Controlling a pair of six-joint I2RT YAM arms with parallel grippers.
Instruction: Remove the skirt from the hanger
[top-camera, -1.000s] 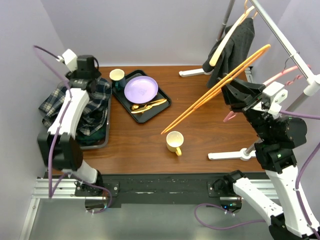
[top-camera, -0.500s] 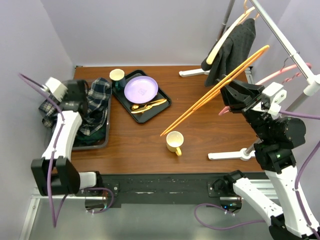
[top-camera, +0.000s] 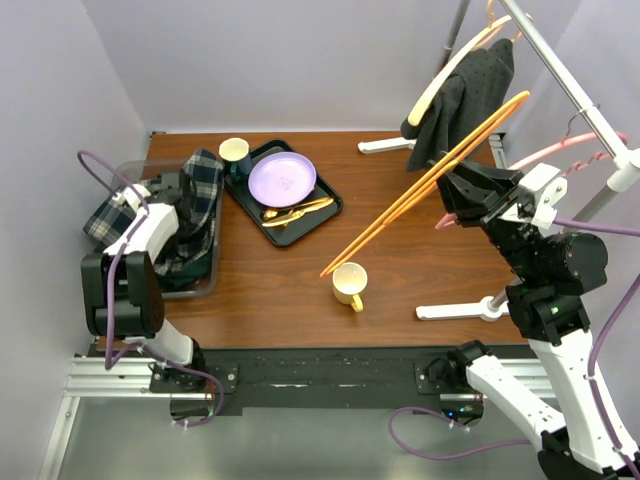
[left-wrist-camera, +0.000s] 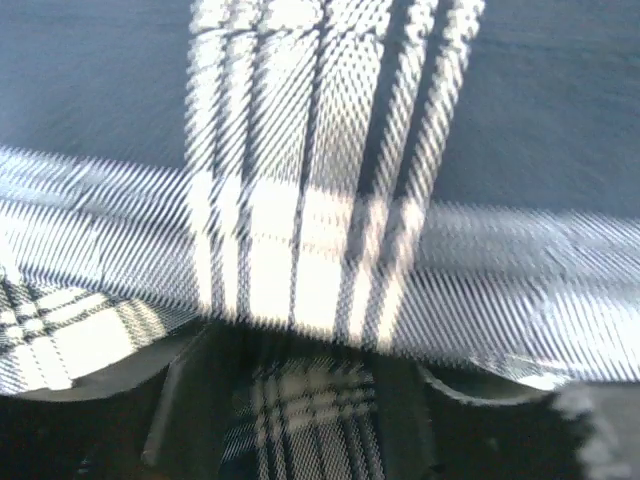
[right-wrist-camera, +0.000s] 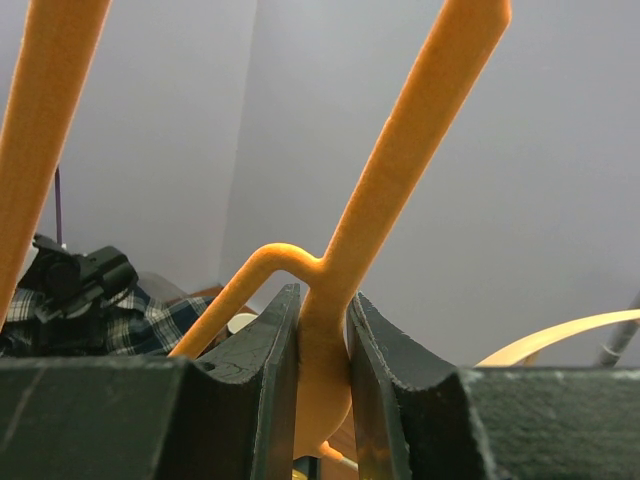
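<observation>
Plainly off the hanger (top-camera: 430, 180), the plaid skirt (top-camera: 190, 215) lies heaped in a grey bin (top-camera: 195, 292) at the left edge of the table (top-camera: 400, 260), with one fold spilling over the bin's outer side. From overhead, the left gripper (top-camera: 166, 187) sits down among the cloth near the middle of the heap. Its own camera gives only a blurred close-up of the weave with dark finger shapes along the bottom edge. I cannot tell from either view whether those fingers are clenched on the fabric or let go.

Across the table, well apart from the skirt, the right gripper (top-camera: 462, 190) is clamped on the orange hanger. The wrist view settles it: both fingers press against the plastic just below the bend of its neck. That same view catches the skirt as a low patch of plaid far off to the left. Overhead, the bare hanger slants down clear of the rack rail (top-camera: 570, 80) to a tip hanging just above a yellow mug (top-camera: 349, 283).

Between the two arms stands a black tray (top-camera: 330, 205) carrying a purple plate (top-camera: 283, 178), with a green cup (top-camera: 234, 152) touching its far corner, just beside the bin. Bare wood lies open in front of the tray and around the mug. A dark garment (top-camera: 460, 95) hangs at the far right.
</observation>
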